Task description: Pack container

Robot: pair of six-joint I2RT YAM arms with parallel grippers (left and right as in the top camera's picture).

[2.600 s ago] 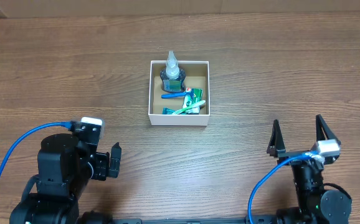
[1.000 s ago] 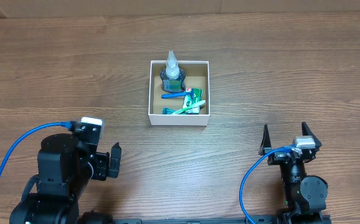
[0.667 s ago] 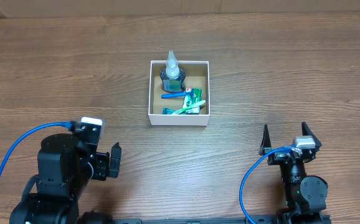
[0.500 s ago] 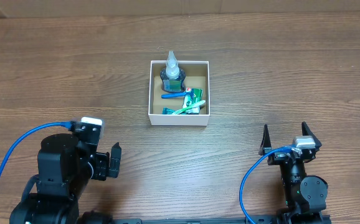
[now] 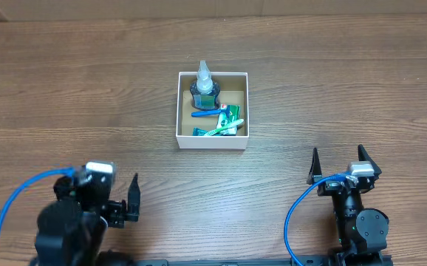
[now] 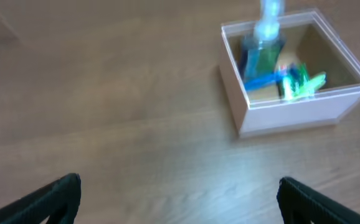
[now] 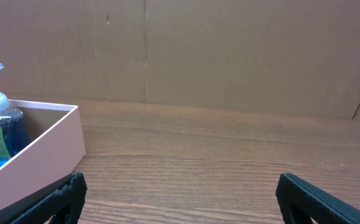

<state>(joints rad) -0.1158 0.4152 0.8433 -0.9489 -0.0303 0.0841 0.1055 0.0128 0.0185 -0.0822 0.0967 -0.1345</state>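
Two empty pairs, left fingers (image 6: 56,196) and right fingers (image 7: 63,198), both wide apart, far from the container (image 5: 212,141).

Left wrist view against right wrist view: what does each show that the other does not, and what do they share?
Only the left wrist view looks down into the container: all four walls, the brown floor and blurred green items beside the bottle. Only the right wrist view shows much of the brown backdrop, and the container side-on, one corner only. Both show the container, the bottle, the wooden table and open fingers.
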